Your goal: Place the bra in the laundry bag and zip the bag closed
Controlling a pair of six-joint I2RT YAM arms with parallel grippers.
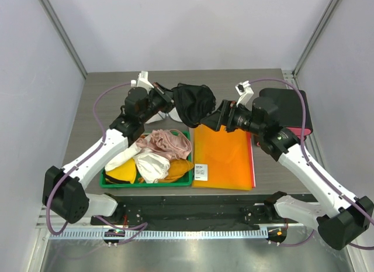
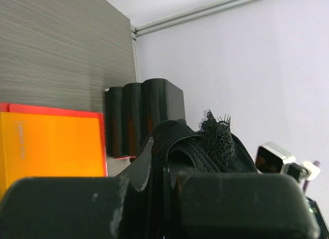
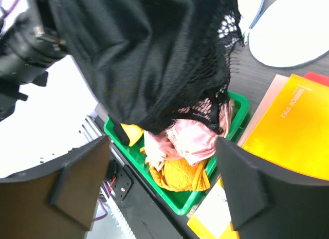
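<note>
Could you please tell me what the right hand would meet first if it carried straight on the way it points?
Most likely the bra, hanging from the left hand just ahead.

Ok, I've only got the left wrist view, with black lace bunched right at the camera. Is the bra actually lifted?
Observer: Yes. The top view shows the bra held up in the air, pinched by the left tool.
Operator: Is the right tool gripping it too?
Observer: No. The right tool is open, and the fabric hangs just ahead of its fingers.
Operator: And where's the laundry bag?
Observer: The laundry bag lies below the raised bra, just beyond the green tray of other garments.
</note>
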